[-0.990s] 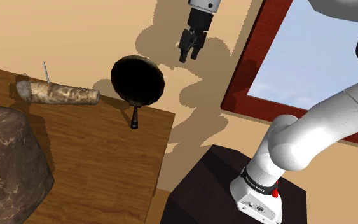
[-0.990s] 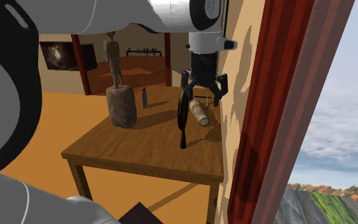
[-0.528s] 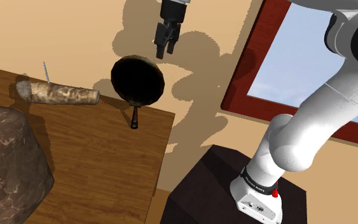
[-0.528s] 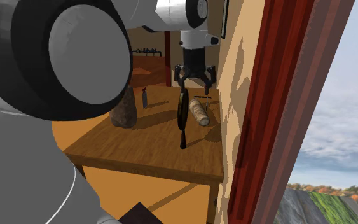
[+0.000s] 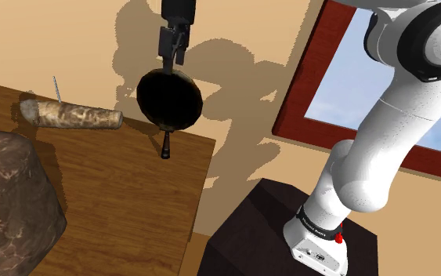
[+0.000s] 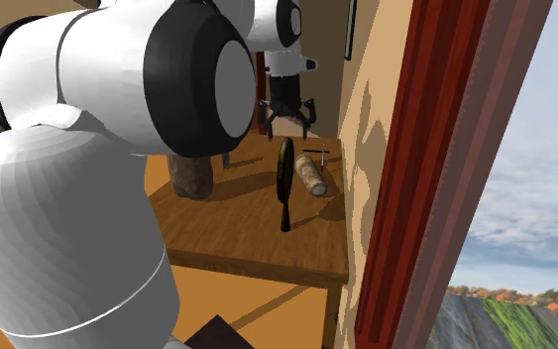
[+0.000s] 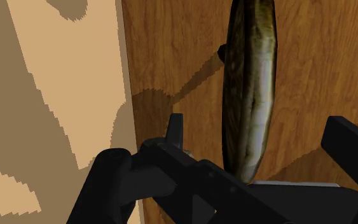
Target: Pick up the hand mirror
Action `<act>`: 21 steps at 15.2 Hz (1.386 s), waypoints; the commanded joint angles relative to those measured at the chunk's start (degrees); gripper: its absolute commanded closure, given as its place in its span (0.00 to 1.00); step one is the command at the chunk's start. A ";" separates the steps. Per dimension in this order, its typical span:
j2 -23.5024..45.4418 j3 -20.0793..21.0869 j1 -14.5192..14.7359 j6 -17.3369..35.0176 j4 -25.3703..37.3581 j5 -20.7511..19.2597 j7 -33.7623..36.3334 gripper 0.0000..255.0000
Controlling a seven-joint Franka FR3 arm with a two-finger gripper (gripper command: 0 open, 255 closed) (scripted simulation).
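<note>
Wide-spread claw (image 5: 171,59) just above upright hand mirror (image 5: 169,98), seemingly clear of it, at table (image 5: 124,204) edge near wall (image 5: 62,39).

Shoulder camera: mounted beside my stand (image 5: 246,227), looking down over the counter (image 5: 124,196) corner toward the wall (image 5: 77,39). Second exterior camera: close behind my arm (image 6: 68,198), facing along that wall. Wrist camera: close above the hand mirror (image 7: 250,83). All three share counter and hand mirror.

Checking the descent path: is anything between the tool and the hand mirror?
Nothing; the second exterior view shows bare air between tool and hand mirror.
</note>
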 commanded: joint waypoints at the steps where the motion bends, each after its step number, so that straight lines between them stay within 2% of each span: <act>1: -0.11 0.09 0.09 1.50 -1.63 -0.02 -0.05 0.00; 7: -0.78 0.04 0.06 5.18 -5.97 0.08 0.06 0.00; 8: -0.77 0.05 0.07 5.09 -5.86 0.08 0.07 1.00; 17: -0.78 0.04 0.06 5.18 -5.96 0.08 0.06 1.00; 21: -0.21 0.09 0.08 1.97 -2.20 -0.01 -0.04 1.00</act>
